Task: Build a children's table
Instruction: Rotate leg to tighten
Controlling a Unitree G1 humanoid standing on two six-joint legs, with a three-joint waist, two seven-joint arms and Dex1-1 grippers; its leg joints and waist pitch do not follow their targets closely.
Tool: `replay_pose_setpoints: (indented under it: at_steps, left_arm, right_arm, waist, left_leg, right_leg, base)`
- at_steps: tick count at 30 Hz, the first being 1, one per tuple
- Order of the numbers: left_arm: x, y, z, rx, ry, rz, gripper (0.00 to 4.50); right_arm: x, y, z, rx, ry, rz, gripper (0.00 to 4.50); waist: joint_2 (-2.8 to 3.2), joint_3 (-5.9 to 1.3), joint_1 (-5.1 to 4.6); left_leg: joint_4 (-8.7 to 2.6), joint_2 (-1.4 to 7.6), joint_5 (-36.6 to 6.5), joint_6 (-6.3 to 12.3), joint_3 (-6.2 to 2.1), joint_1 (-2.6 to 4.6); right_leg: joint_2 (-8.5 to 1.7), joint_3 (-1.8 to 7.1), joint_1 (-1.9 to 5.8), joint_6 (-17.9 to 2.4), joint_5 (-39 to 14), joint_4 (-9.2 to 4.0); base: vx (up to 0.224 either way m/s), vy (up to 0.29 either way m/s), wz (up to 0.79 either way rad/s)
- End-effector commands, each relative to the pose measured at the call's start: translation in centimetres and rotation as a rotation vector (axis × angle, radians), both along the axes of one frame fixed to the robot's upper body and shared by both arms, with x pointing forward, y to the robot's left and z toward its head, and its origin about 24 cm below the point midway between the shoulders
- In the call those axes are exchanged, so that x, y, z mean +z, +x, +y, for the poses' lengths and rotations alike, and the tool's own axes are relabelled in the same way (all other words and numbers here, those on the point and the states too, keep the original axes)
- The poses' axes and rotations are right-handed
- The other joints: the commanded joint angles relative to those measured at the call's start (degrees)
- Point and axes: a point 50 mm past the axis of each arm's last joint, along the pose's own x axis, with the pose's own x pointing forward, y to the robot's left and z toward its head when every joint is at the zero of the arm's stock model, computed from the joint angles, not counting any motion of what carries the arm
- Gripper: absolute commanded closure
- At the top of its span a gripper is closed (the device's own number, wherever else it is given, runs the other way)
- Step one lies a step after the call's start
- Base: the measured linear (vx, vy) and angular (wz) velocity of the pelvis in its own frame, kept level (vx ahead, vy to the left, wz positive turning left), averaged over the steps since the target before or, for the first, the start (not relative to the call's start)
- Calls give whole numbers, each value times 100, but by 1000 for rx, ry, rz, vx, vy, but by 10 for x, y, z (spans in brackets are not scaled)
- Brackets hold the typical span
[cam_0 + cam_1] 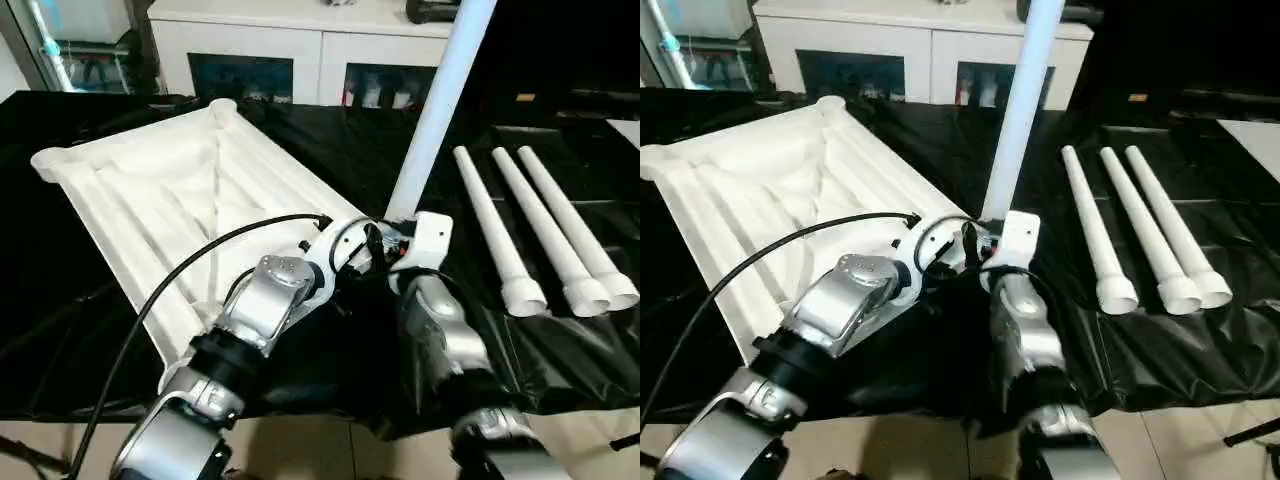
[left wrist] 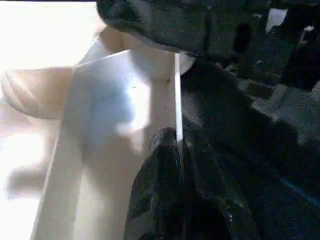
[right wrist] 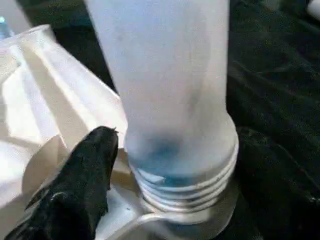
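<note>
Tabletop (image 1: 170, 190) lies underside up on black-covered surface (image 1: 560, 340). One leg (image 1: 440, 95) stands tilted in its near corner socket; three legs (image 1: 545, 235) lie side by side at right. Both forearms meet at that socket. Left pincer (image 2: 167, 150) is closed; right pincer (image 3: 165, 165) is about half open. White cabinet (image 1: 300, 40) sits behind.

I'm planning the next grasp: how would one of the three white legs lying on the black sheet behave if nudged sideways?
The nearest loose white tapered plastic tube leg is round, so it would probably roll, curving since it tapers. It looks hollow at its wide end, so likely light yet stiff. The glossy black plastic sheet under it may let it slide.
</note>
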Motion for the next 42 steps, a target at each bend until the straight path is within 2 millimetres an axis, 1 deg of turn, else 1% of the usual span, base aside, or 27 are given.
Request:
replay_pose_setpoints:
  at_steps: [1, 2, 3, 4, 5, 6, 7, 8, 9, 10, 11, 12, 13, 17, 18, 19, 20, 21, 23, 26, 27, 28, 33, 35, 38, 40, 42]
  left_arm:
    - [0, -6, 0, -62, -55, 6, 450]
    - [0, -6, 0, -64, -54, 6, 450]
    - [-2, -8, 7, -90, -45, 13, 450]
    - [-3, -11, 14, -133, -39, 19, 450]
    - [-3, -11, 14, -133, -39, 19, 450]
    - [-4, -12, 16, -143, -38, 25, 450]
    - [-4, -15, 21, -166, -34, 34, 450]
    - [-4, -15, 22, -175, -33, 35, 450]
    - [-5, -17, 24, -199, -30, 41, 450]
    - [-6, -19, 27, -224, -24, 53, 450]
    - [-6, -25, 31, -287, -16, 78, 450]
    - [-6, -26, 32, -297, -14, 83, 450]
    - [-5, -29, 34, -339, -9, 91, 450]
    - [-3, -34, 34, -398, -8, 110, 450]
    - [-3, -35, 34, -407, -8, 113, 450]
    - [-3, -35, 34, -410, -8, 115, 450]
    - [-3, -37, 34, -426, -9, 121, 450]
    - [-3, -37, 34, -426, -9, 121, 450]
    - [-2, -39, 33, -451, -9, 129, 450]
    - [-2, -41, 34, -471, -4, 136, 450]
    - [-2, -42, 34, -473, -2, 137, 450]
    - [-2, -42, 34, -475, -1, 138, 450]
    - [-2, -42, 35, -478, 7, 139, 450]
    - [-2, -41, 36, -477, 9, 139, 450]
    - [-2, -41, 36, -477, 11, 138, 450]
    - [-2, -41, 36, -477, 13, 138, 450]
    - [-2, -40, 36, -476, 14, 138, 450]
  right_arm:
    - [12, -1, -11, 38, -44, -59, 23]
    - [12, -2, -12, 42, -43, -60, 23]
    - [19, -6, -21, 109, -39, -77, 12]
    - [26, -13, -32, 234, -60, -88, 4]
    - [26, -13, -32, 234, -60, -88, 4]
    - [27, -16, -35, 280, -71, -85, 4]
    - [27, -24, -38, 406, -117, -68, 4]
    - [27, -27, -39, 443, -128, -63, 4]
    - [27, -34, -42, 540, -148, -43, 4]
    - [26, -42, -47, 632, -173, -22, 4]
    - [21, -54, -62, 749, -217, 35, 4]
    - [21, -55, -65, 760, -226, 43, 4]
    - [20, -58, -75, 777, -251, 67, 4]
    - [21, -55, -80, 772, -255, 72, 4]
    - [22, -55, -80, 783, -253, 76, 4]
    - [23, -56, -80, 792, -249, 79, 4]
    - [23, -54, -78, 802, -250, 67, 4]
    - [23, -54, -78, 802, -250, 67, 4]
    - [24, -51, -76, 818, -250, 53, 4]
    - [24, -47, -73, 837, -245, 43, 4]
    - [23, -46, -73, 838, -244, 44, 4]
    - [23, -45, -73, 838, -244, 45, 4]
    - [22, -42, -70, 852, -255, 41, 4]
    - [22, -41, -69, 851, -246, 35, 31]
    - [21, -40, -69, 854, -247, 35, 51]
    - [20, -40, -69, 859, -248, 35, 71]
    - [19, -40, -69, 864, -246, 35, 78]
  waist:
    - [-6, -400, 42]
    - [-10, -390, 53]
    - [4, -370, 62]
    - [4, -353, 75]
    - [-3, -353, 98]
    - [11, -348, 102]
    - [29, -333, 87]
    - [16, -320, 98]
    - [49, -322, 111]
    - [37, -313, 123]
    - [33, -311, 110]
    - [27, -314, 120]
    - [20, -316, 130]
    - [-9, -330, 122]
    - [-4, -332, 127]
    - [10, -340, 149]
    - [-3, -355, 166]
    - [2, -359, 182]
    - [1, -363, 201]
    - [-1, -379, 217]
    - [-2, -377, 216]
    - [10, -381, 241]
    - [1, -386, 262]
    - [-3, -383, 269]
    - [0, -372, 270]
    - [8, -373, 269]
    - [9, -381, 263]
  left_leg:
    - [-406, 383, -507, 443, -160, 172]
    - [-409, 378, -460, 501, -149, 168]
    - [-412, 351, -583, 538, -148, 162]
    - [-429, 382, -732, 532, -154, 168]
    - [-429, 389, -799, 525, -159, 176]
    - [-433, 399, -854, 505, -153, 183]
    - [-448, 396, -984, 447, -155, 170]
    - [-460, 398, -1143, 379, -161, 172]
    - [-464, 407, -1223, 338, -172, 190]
    - [-477, 424, -1385, 258, -179, 185]
    - [-479, 415, -1434, 243, -177, 178]
    - [-481, 418, -1484, 220, -187, 173]
    - [-475, 427, -1443, 204, -184, 173]
    - [-455, 418, -1293, 238, -173, 175]
    - [-450, 420, -1255, 245, -172, 180]
    - [-432, 421, -1111, 281, -158, 204]
    - [-424, 423, -1046, 302, -155, 208]
    - [-416, 422, -966, 320, -153, 212]
    - [-402, 412, -793, 397, -143, 201]
    - [-388, 409, -725, 424, -144, 192]
    - [-385, 406, -724, 422, -139, 199]
    - [-382, 412, -728, 407, -139, 210]
    - [-372, 403, -758, 364, -136, 205]
    - [-376, 405, -869, 318, -142, 204]
    - [-381, 406, -1018, 240, -145, 203]
    - [-385, 406, -1064, 196, -149, 204]
    - [-380, 403, -1051, 191, -150, 203]
  right_leg:
    - [-321, 192, 222, -1251, 66, -215]
    - [-313, 191, 220, -1303, 124, -210]
    - [-293, 186, 232, -1300, -40, -239]
    - [-318, 198, 230, -1259, -248, -264]
    - [-314, 191, 246, -1226, -357, -272]
    - [-321, 203, 230, -1213, -441, -276]
    - [-318, 206, 212, -1213, -654, -299]
    - [-306, 204, 220, -1147, -915, -333]
    - [-317, 207, 213, -1136, -1009, -335]
    - [-335, 214, 212, -1095, -1215, -359]
    - [-333, 217, 201, -1103, -1285, -370]
    - [-332, 207, 220, -1087, -1342, -368]
    - [-349, 220, 205, -1139, -1309, -368]
    - [-348, 215, 185, -1242, -1168, -339]
    - [-351, 216, 185, -1263, -1131, -331]
    - [-340, 217, 175, -1319, -956, -313]
    - [-341, 213, 187, -1341, -864, -300]
    - [-339, 210, 183, -1365, -768, -280]
    - [-336, 205, 196, -1436, -548, -250]
    - [-353, 200, 213, -1476, -511, -235]
    - [-344, 199, 208, -1483, -518, -239]
    - [-344, 201, 214, -1476, -541, -234]
    - [-344, 201, 214, -1480, -570, -226]
    - [-346, 204, 210, -1435, -737, -234]
    - [-344, 206, 197, -1391, -918, -247]
    - [-342, 208, 197, -1367, -958, -249]
    - [-335, 206, 198, -1367, -885, -238]
  base:
    - [0, 0, 0]
    - [0, 0, 0]
    - [0, 0, 0]
    - [0, 0, 0]
    - [0, 0, 0]
    - [0, 0, 0]
    - [0, 0, 0]
    - [0, 0, 0]
    - [0, 0, 0]
    - [0, 0, 0]
    - [0, 0, 0]
    - [0, 0, 0]
    - [0, 0, 0]
    - [0, 0, 0]
    - [0, 0, 0]
    - [0, 0, 0]
    - [0, 0, 0]
    - [0, 0, 0]
    - [0, 0, 0]
    - [0, 0, 0]
    - [0, 0, 0]
    - [0, 0, 0]
    - [0, 0, 0]
    - [0, 0, 0]
    - [0, 0, 0]
    - [0, 0, 0]
    - [0, 0, 0]
